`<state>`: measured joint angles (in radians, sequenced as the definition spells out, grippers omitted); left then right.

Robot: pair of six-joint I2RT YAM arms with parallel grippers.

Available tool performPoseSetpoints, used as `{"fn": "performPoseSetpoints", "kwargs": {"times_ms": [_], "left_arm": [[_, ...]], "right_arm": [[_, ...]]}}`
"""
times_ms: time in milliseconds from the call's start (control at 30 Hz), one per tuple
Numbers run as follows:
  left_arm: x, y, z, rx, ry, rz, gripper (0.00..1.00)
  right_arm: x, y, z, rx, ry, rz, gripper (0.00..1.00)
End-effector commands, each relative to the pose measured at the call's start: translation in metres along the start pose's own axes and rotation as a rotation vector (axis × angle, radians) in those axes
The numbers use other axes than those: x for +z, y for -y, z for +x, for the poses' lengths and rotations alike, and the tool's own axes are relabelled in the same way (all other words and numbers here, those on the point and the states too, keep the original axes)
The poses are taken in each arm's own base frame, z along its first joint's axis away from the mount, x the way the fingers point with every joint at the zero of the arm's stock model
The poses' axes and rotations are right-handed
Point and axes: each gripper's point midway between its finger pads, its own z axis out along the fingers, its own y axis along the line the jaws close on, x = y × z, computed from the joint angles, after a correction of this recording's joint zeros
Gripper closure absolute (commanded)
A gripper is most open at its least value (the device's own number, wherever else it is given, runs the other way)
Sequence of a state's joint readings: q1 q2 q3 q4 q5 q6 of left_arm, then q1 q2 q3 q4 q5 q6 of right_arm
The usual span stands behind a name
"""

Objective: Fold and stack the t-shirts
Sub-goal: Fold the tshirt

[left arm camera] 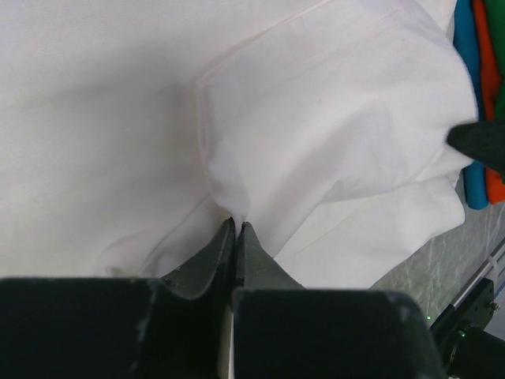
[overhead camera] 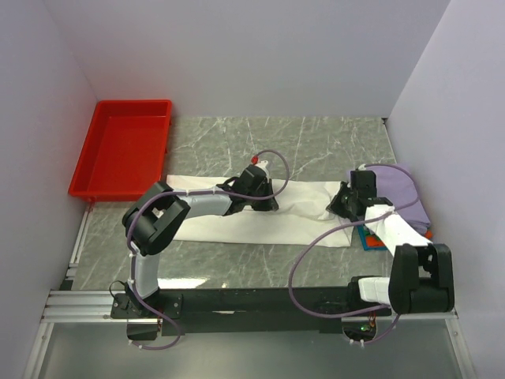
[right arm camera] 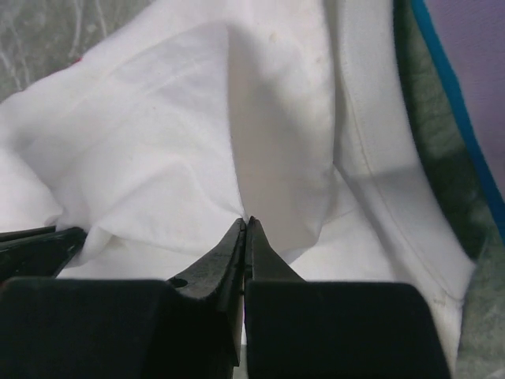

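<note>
White t-shirt lies spread across the tabletop, mid-field. Left end effector pinched tight on a raised fold mid-shirt. Right end effector pinched on the shirt's right end, beside the lavender-topped folded stack.

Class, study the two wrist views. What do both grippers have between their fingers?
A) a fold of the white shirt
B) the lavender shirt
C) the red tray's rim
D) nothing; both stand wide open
A: the left gripper and the right gripper are each shut on a pucker of the white shirt.
</note>
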<state>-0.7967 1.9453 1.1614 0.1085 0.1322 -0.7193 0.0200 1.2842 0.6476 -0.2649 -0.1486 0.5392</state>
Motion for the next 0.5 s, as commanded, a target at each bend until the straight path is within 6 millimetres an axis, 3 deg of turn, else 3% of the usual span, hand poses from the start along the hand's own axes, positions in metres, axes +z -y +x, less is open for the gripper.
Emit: {"fn": "performPoseSetpoints", "kwargs": {"times_ms": [0,467], "left_arm": [[-0.016,0.017,-0.016,0.032,0.058,0.032,0.96],[-0.027,0.014,-0.011,0.045,0.066,0.042,0.99]], "right_arm": [[-0.016,0.000,-0.010,-0.014,0.058,0.018,1.00],[-0.032,0.018,0.001,0.011,0.074,0.065,1.00]]}}
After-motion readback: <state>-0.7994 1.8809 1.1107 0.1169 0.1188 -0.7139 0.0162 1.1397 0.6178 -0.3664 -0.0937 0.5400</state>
